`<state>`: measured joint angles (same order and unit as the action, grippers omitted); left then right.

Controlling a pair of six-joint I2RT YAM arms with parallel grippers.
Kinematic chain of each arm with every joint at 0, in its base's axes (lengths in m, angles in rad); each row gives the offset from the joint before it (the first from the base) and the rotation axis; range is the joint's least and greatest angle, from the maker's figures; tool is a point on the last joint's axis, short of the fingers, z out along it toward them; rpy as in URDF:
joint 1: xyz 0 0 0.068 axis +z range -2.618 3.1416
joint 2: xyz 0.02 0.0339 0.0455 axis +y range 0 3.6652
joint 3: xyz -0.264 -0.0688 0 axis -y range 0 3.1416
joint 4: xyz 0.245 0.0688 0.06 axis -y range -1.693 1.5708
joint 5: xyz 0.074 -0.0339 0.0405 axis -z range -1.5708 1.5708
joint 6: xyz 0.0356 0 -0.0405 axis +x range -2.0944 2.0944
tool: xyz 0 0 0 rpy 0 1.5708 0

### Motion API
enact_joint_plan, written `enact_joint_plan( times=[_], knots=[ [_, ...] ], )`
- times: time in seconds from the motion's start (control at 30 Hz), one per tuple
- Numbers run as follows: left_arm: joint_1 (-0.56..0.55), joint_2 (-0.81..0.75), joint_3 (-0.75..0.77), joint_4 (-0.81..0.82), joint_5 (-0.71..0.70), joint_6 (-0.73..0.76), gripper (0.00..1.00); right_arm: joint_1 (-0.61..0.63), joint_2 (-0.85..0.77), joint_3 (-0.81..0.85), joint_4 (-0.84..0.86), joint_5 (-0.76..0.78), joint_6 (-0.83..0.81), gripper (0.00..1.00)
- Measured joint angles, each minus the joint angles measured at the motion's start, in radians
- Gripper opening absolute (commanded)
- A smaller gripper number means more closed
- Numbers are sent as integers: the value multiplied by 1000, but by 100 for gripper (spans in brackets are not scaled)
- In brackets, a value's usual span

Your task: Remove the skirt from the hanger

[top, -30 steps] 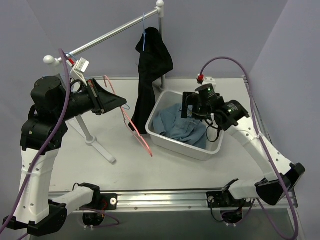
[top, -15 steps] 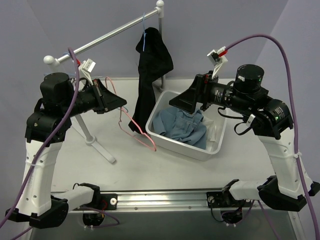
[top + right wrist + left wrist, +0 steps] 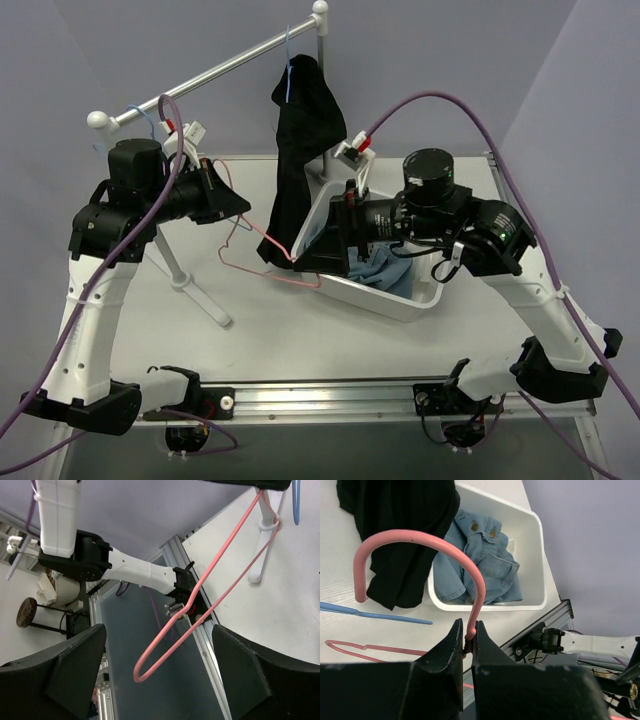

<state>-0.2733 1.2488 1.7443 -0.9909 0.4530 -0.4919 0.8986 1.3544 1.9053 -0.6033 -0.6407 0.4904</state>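
Observation:
The black skirt [image 3: 298, 140] hangs from the light-blue hanger [image 3: 288, 72], whose hook is over the metal rail [image 3: 215, 70]. Its hem reaches the tabletop beside the white tub; in the left wrist view the skirt [image 3: 402, 525] fills the upper left. My left gripper [image 3: 236, 205] is left of the skirt, shut on the hook of a thin pink hanger [image 3: 425, 540], and holds it in the air. My right gripper [image 3: 312, 262] stands open by the skirt's lower end. The pink hanger's far end [image 3: 150, 665] lies between its fingers [image 3: 75, 672] without touching them.
A white tub [image 3: 400, 295] holding a blue denim garment [image 3: 482, 565] stands right of the skirt, under my right arm. The rail's stand and foot [image 3: 185, 280] are at the left. A second light-blue hanger [image 3: 375, 614] shows below the pink hook.
My right arm swung left from over the tub to the pink hanger's low end, and its jaws narrowed a little. My left arm shifted slightly, and the pink hanger tilted flatter.

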Motion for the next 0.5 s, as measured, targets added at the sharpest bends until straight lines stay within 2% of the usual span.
enact_joint_plan(
  times=[0.13, 0.17, 0.37, 0.43, 0.47, 0.5],
  knots=[
    [0, 6, 0, -22, -35, 19, 2, 53, 26, 0, -44, 60, -22, 78],
    [0, 9, 0, -26, -43, 26, 2, 61, 30, 0, -59, 75, -27, 73],
    [0, 12, 0, -34, -65, 34, 2, 91, 60, 0, -135, 180, -58, 59],
    [0, 12, 1, -41, -70, 34, 2, 99, 68, 0, -155, 220, -68, 48],
    [0, 12, 2, -42, -74, 35, 2, 103, 71, 0, -165, 239, -72, 25],
    [0, 12, 3, -45, -77, 35, 2, 109, 74, 0, -173, 254, -81, 8]
  ],
)
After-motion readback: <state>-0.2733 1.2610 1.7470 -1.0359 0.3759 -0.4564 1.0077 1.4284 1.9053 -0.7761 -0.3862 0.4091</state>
